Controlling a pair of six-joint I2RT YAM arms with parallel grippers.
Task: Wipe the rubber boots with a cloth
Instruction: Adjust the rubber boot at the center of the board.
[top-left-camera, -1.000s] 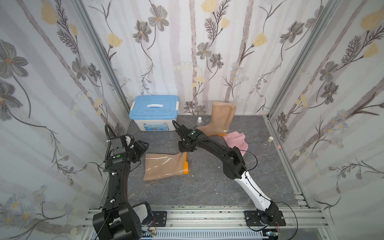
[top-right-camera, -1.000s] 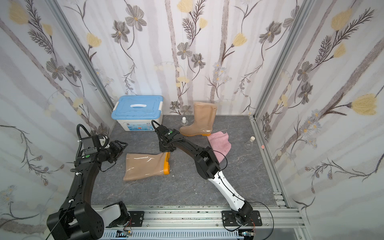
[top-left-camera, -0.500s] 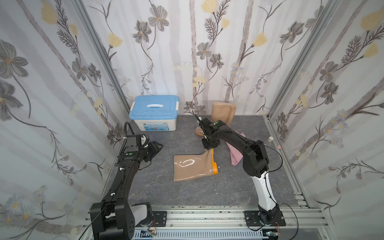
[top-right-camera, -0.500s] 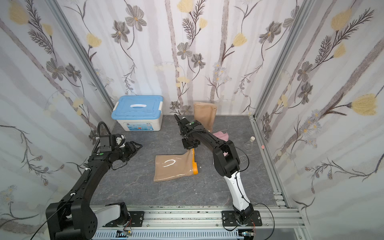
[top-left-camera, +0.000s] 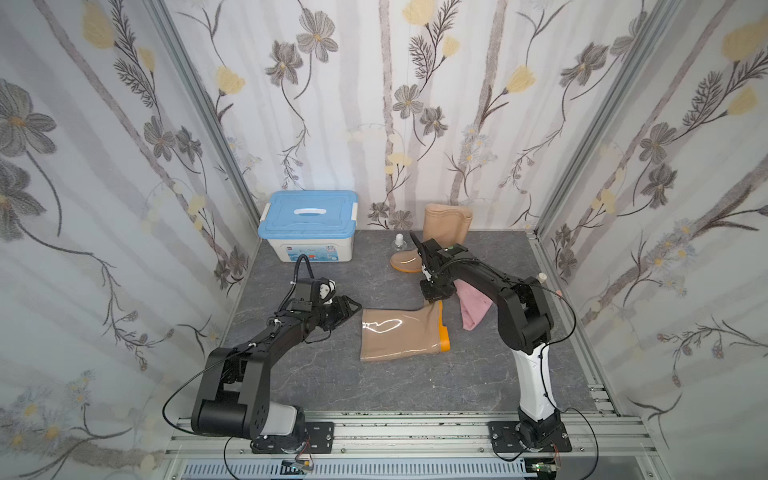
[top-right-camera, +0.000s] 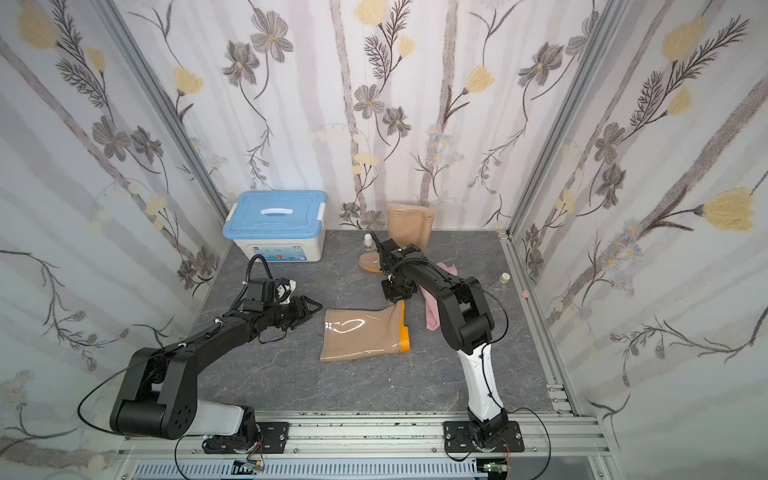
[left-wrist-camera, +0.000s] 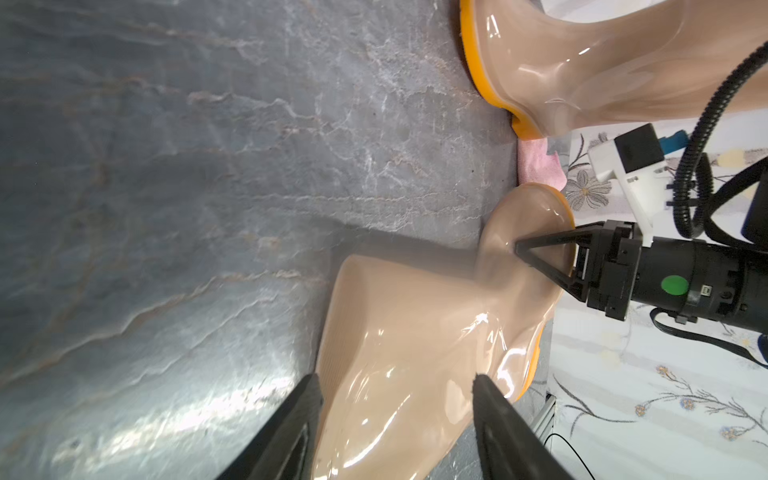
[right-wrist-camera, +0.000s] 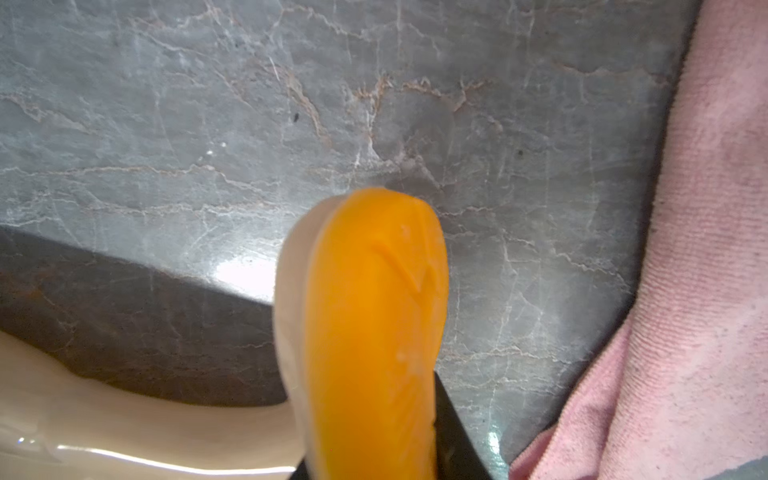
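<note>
Both top views show your right gripper (top-left-camera: 433, 296) has dragged the lying boot (top-left-camera: 399, 334) rightward, pinching its toe; it now rests just beside the cloth (top-left-camera: 473, 305). Your left gripper (top-left-camera: 348, 308), spread, trails at the shaft. Wiping hasn't begun.

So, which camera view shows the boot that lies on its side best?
Both top views: the lying boot shows almost whole, from shaft opening to orange sole. The left wrist view shows its shaft and toe close but cropped. The right wrist view shows mostly its sole.

Blue-lidded box (top-left-camera: 307, 216), small white bottle (top-left-camera: 399, 241)
</note>
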